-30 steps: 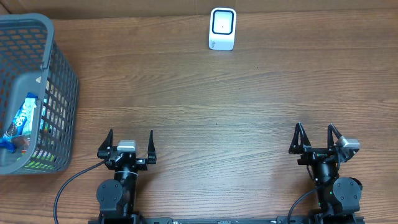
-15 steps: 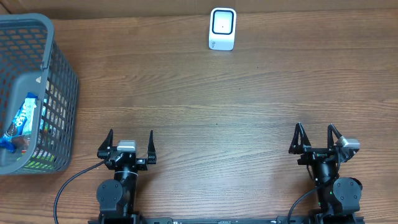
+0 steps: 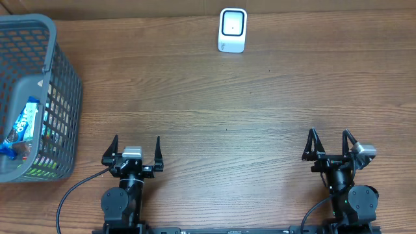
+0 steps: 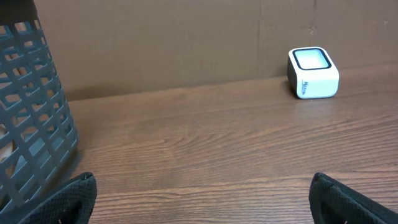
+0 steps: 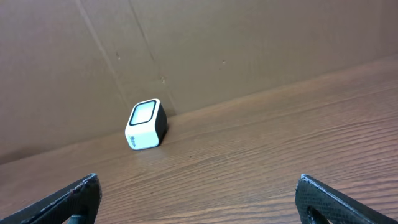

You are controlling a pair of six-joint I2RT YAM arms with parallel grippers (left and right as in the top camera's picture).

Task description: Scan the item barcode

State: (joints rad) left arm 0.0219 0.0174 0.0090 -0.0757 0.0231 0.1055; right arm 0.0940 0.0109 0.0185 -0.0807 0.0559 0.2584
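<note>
Overhead, we see a brown wood-grain table [image 3: 227,110] with the two black arms parked at its near edge. The left gripper [image 3: 137,139] points toward the far side with its two prongs spread wide and nothing between them. The right gripper [image 3: 329,132] stands the same way, jaws wide apart and empty. Both are well apart from everything else on the table.

The grey plastic mesh basket [image 3: 62,78] sits at the far left, partly cut off by the frame edge. Inside it, against the near wall, lies a blue snack packet with white lettering [image 3: 25,122]; we take this as the item to be scanned. Other wrappers show beneath it through the mesh, but we cannot make out what they are. No gripper touches the basket or the packet.

The small white barcode scanner with a dark-rimmed window [image 3: 232,30] stands at the far edge of the table, roughly centred between the two arms and well away from the basket.

From the left wrist we see the basket's slatted wall on the left, the scanner far off at upper right in front of a brown cardboard backdrop [image 4: 155,43], and our own black fingertips [image 4: 68,199] at the bottom corners, bare wood between them. From the right wrist the scanner sits left of centre, and the fingertips [image 5: 326,199] likewise stand wide with only table between
</note>
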